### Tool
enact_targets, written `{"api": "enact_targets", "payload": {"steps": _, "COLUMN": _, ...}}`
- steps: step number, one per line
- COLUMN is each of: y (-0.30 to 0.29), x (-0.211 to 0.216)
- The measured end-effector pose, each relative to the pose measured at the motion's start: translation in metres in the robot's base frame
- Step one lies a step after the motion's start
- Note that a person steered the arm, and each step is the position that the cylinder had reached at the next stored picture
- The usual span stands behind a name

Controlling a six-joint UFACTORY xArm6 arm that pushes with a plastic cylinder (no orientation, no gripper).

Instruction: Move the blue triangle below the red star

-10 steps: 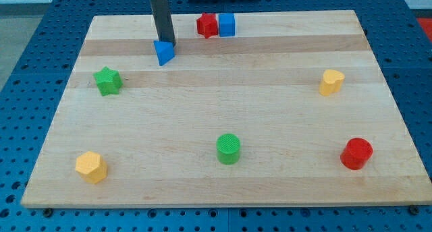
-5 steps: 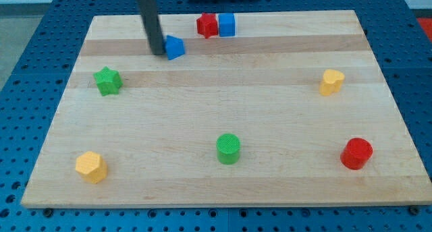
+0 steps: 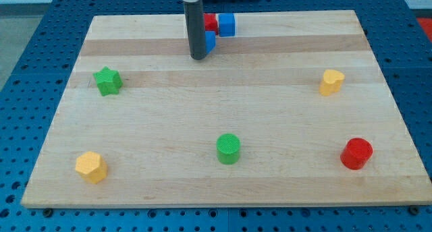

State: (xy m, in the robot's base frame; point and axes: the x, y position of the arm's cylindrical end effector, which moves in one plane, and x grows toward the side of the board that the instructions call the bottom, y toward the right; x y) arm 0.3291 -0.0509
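The blue triangle (image 3: 210,41) lies near the view's top, mostly hidden behind my rod, just below the red star (image 3: 211,22). The red star is partly hidden by the rod too and touches a blue cube (image 3: 227,24) on its right. My tip (image 3: 198,56) rests on the board at the triangle's left and lower side, touching it.
A green star (image 3: 107,81) sits at the left, a yellow block (image 3: 91,166) at the bottom left, a green cylinder (image 3: 229,148) at bottom centre, a red cylinder (image 3: 356,154) at bottom right, and a yellow block (image 3: 331,81) at the right of the wooden board (image 3: 270,110).
My tip moved right and pushed the blue triangle right, from well left of the red star to just below it. The other blocks have not moved.
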Motion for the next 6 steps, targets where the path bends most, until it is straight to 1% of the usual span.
{"api": "enact_targets", "payload": {"steps": 1, "y": 0.01, "x": 0.008}}
{"api": "enact_targets", "payload": {"steps": 3, "y": 0.01, "x": -0.003}}
{"api": "enact_targets", "payload": {"steps": 5, "y": 0.014, "x": -0.031}}
{"api": "enact_targets", "payload": {"steps": 6, "y": 0.03, "x": -0.014}}
